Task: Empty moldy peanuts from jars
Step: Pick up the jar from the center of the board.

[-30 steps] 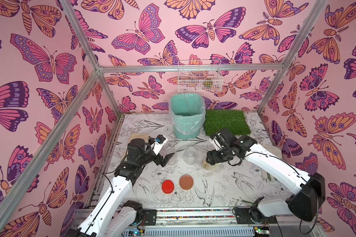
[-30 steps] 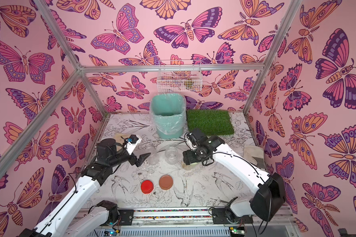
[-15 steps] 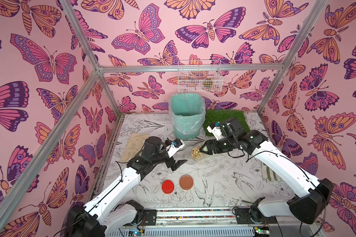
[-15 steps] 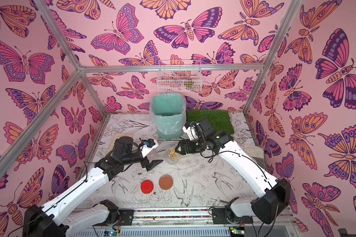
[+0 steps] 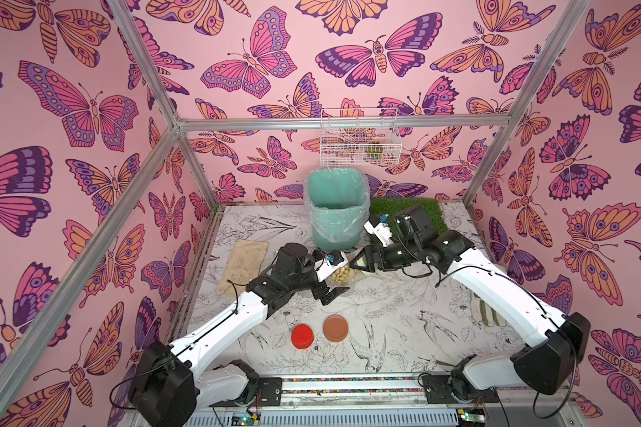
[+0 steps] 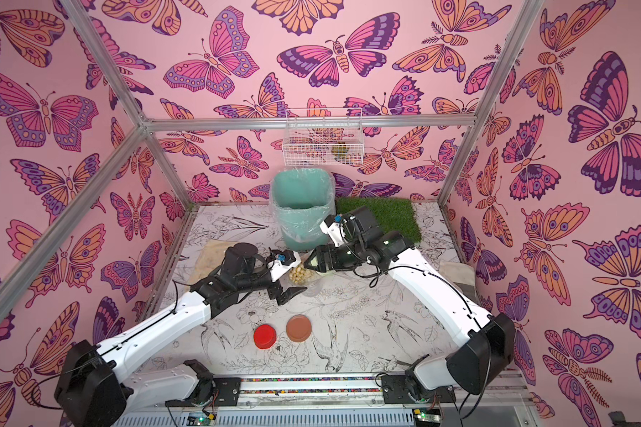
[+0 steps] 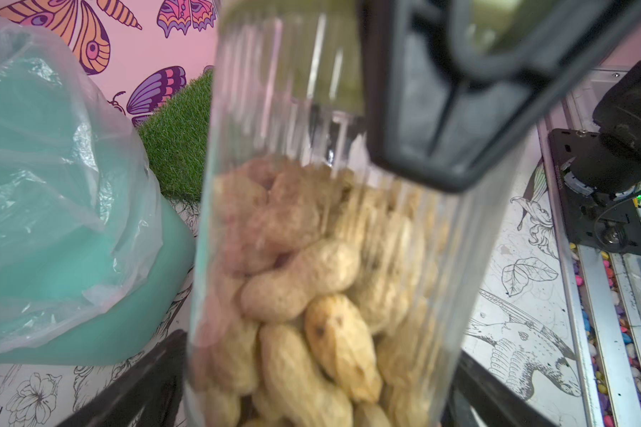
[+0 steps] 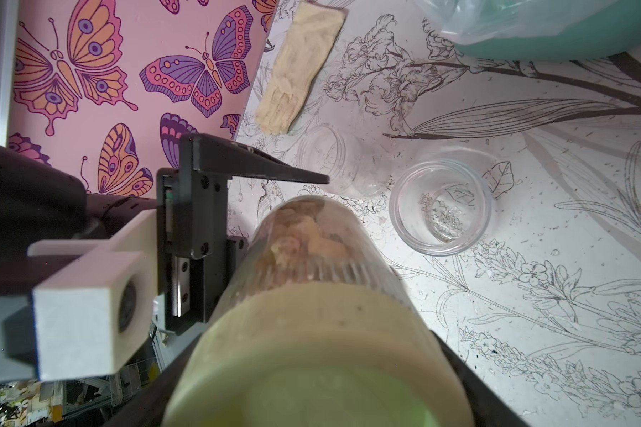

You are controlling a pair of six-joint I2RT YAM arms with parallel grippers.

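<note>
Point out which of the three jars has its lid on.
The jar with the light green lid, full of peanuts, held by the right gripper. The other two jars sit open on the table.

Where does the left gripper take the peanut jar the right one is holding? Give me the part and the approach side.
Grip the jar on its clear ribbed body, around the peanuts near the base. Bring the left gripper in from the base end, jaws straddling the round wall. The right gripper occupies the green lid end.
</note>
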